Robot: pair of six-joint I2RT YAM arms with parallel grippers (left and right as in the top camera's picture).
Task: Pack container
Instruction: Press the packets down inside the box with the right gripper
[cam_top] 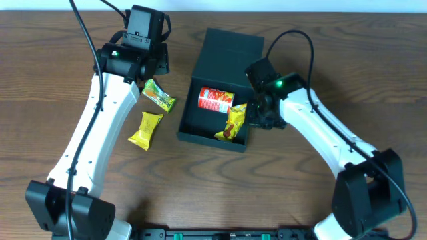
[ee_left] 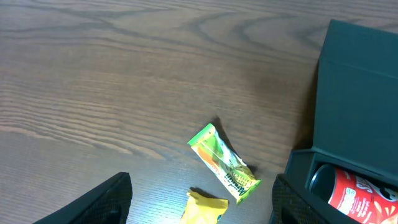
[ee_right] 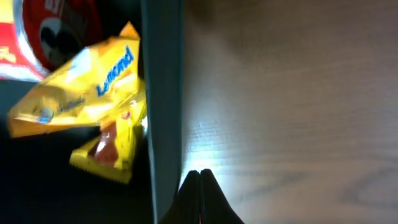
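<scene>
The dark teal container sits mid-table with its flap lid open toward the back. Inside lie a red can and two yellow snack packets. A green packet and a yellow packet lie on the table left of it. My left gripper is open, above these two packets. My right gripper is shut and empty, just outside the container's right wall, near the yellow packets and can.
The wooden table extends around the container on all sides. The container's open lid shows at the right of the left wrist view, with the can below it.
</scene>
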